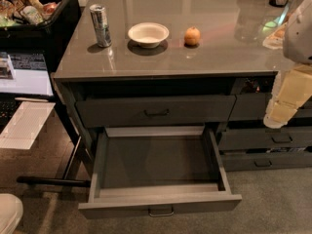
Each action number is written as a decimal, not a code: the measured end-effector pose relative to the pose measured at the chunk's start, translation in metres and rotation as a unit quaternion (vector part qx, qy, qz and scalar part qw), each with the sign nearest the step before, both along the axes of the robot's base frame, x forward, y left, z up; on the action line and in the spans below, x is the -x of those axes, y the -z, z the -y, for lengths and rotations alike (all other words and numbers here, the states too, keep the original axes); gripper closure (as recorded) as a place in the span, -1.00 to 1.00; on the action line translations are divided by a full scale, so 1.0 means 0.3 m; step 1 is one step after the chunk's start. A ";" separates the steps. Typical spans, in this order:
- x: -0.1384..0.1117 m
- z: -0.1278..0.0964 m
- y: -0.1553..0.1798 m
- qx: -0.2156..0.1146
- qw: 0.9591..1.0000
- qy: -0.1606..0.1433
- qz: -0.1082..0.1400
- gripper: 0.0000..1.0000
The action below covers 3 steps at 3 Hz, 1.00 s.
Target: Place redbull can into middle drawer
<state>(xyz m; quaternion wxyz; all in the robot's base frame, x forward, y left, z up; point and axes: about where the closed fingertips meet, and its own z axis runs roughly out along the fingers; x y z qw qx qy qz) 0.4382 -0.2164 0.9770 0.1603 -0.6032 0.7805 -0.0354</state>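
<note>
The redbull can (101, 25), slim and silver with blue patches, stands upright on the grey countertop (195, 13) at the left, beside a white bowl (148, 34). The middle drawer (195, 204) is pulled fully out below the counter; its box holds nothing, and its small metal loop handle faces me at the front. My gripper (276, 117), a cream part at the end of the arm, hangs at the right edge of the view in front of the narrower drawers. It is far from the can and holds nothing that I can see.
An orange (192, 36) lies to the right of the bowl. The top drawer (157, 112), with a dark bar handle, is closed. Narrower drawer fronts (263, 139) are at the right. A black bin of snacks (34, 9) and a white notepad (24, 123) stand at the left.
</note>
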 end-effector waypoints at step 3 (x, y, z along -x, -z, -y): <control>-0.218 -0.115 -0.013 -0.123 0.990 0.026 0.062 -1.00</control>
